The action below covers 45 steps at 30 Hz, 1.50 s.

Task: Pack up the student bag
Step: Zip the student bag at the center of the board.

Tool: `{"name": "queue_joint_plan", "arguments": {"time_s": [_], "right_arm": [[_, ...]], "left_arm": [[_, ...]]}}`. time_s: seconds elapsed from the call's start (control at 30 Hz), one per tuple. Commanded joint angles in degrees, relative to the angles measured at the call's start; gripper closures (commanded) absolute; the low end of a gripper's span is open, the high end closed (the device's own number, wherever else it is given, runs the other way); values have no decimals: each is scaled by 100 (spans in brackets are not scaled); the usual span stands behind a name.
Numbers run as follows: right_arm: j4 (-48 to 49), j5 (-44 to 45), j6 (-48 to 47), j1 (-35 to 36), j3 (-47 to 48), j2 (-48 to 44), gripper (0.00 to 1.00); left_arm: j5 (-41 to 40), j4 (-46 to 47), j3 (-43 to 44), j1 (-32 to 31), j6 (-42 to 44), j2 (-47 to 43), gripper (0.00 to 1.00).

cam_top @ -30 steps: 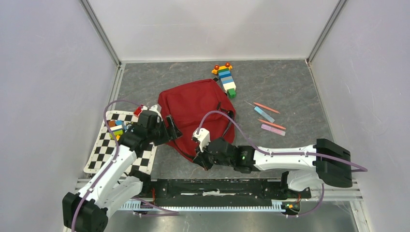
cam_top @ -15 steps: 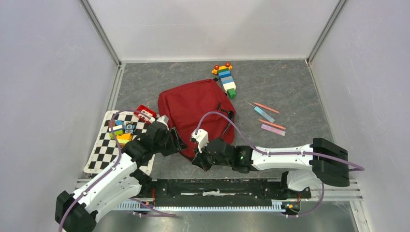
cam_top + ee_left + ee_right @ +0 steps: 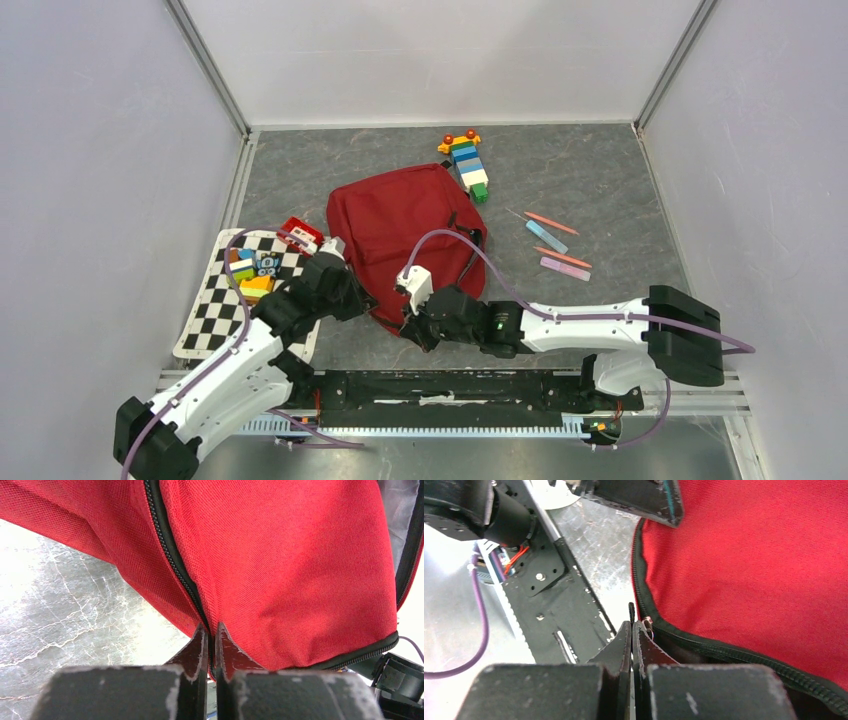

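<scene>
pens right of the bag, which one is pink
The pink pen is the one nearest the arm bases, just this side of an orange pen; the blue pen and the other orange pen lie farther back.

A lab test cell: plain white walls [image 3: 440, 60], metal corner rails [image 3: 208, 65] (silver-coloured), a checkerboard mat [image 3: 205, 318].
</scene>
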Motion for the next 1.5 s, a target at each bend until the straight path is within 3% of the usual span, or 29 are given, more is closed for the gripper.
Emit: {"name": "queue_joint_plan", "arguments": {"time_s": [0.0, 0.13, 0.37, 0.87, 0.9, 0.93, 1.0, 1.03, 1.07, 1.23, 1.47], "right_arm": [[-470, 718, -314, 37, 331, -291, 100], [-1064, 1435, -442, 11, 385, -497, 100], [-1428, 1852, -446, -415, 26, -1089, 100], [-1449, 1758, -811, -1115, -283, -1524, 100], [-1383, 1628, -868, -1114, -284, -1575, 100], [-1325, 1497, -897, -1114, -300, -1636, 100], [-1290, 1321, -920, -1115, -279, -1710, 100], [-1298, 1271, -916, -1115, -255, -1743, 100], [-1303, 1240, -903, -1115, -240, -1772, 100], [-1320, 1276, -808, -1124, -205, -1894, 100], [-1682, 1574, -619, -1193, -46, -1942, 100]], "left_arm": [[-404, -89, 69, -30, -72, -224, 98], [-647, -380, 159, -30, 15, -301, 98], [-862, -630, 157, -21, 36, -412, 98], [-1143, -1037, 471, -24, 262, -607, 97], [-1178, -1066, 542, -22, 350, -586, 91], [-1189, -1065, 660, -17, 482, -544, 78], [-1189, -1062, 974, -23, 862, -396, 37], [-1190, -1059, 1178, -22, 1088, -287, 24], [-1161, -1022, 1354, -22, 1341, -191, 18], [-247, 11, 1829, -96, 2282, 300, 11], [907, 2028, 1092, -1050, 3036, 511, 11]]}}
